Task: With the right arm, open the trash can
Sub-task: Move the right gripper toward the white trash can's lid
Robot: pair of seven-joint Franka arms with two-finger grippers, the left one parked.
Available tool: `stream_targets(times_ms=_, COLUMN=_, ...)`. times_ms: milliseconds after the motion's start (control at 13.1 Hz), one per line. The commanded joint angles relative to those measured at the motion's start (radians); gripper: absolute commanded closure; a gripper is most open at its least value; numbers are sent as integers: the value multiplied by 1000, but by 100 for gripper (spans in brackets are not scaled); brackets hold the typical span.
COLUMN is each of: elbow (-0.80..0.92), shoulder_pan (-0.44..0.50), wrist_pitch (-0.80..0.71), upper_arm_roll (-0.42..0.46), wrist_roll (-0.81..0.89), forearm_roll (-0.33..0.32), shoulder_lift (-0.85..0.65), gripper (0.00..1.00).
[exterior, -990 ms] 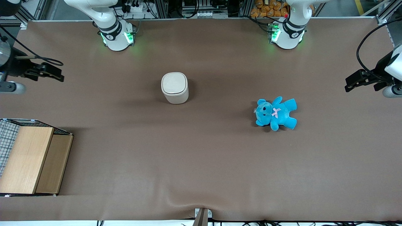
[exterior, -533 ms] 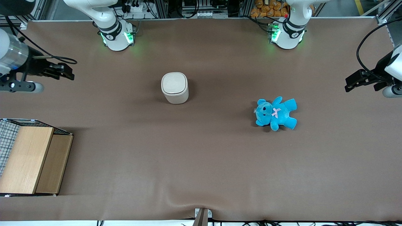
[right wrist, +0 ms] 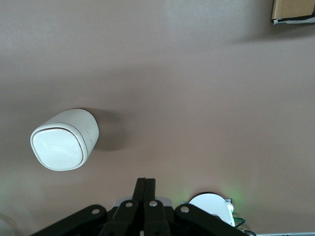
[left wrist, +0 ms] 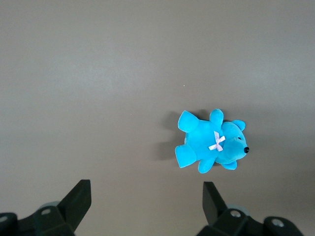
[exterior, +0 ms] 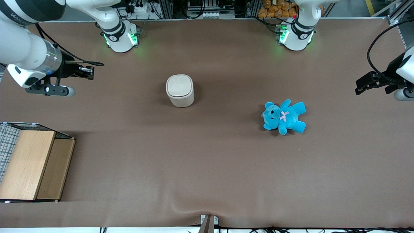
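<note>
The trash can is standing upright on the brown bench, roughly mid-bench and somewhat nearer the working arm's end, with its flip lid lying flat and shut on top. In the right wrist view the trash can is showing its rounded-square lid and cream wall, casting a soft shadow on the bench surface. The right arm is reaching in over the working arm's end of the bench, and its gripper is hanging above the bench, well apart from the trash can and touching nothing. In the right wrist view the gripper is showing its two dark fingers pressed together, with no gap between them and nothing held. The wooden box with wire mesh is sitting at the working arm's end of the bench, nearer to the front camera than the gripper; only a corner of the wooden box is showing in the right wrist view. A blue teddy with a pink bow is lying on its back toward the parked arm's end of the bench, well apart from the trash can and slightly nearer the front camera. The left wrist view is showing the same teddy lying on bare bench.
</note>
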Motion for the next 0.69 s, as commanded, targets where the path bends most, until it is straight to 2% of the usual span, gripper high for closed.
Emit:
stream_targets(times_ms=0, elbow=-61, shoulder_pan=52, wrist_pitch=42, upper_arm_roll=-8, wrist_roll=28, forearm_roll=18, shoulder_lift=-38, gripper=100)
stream_targets(times_ms=609, elbow=-232, shoulder_pan=188, wrist_pitch=198, upper_arm_roll=6, wrist_roll=120, forearm_roll=11, shoulder_lift=-75, gripper=100)
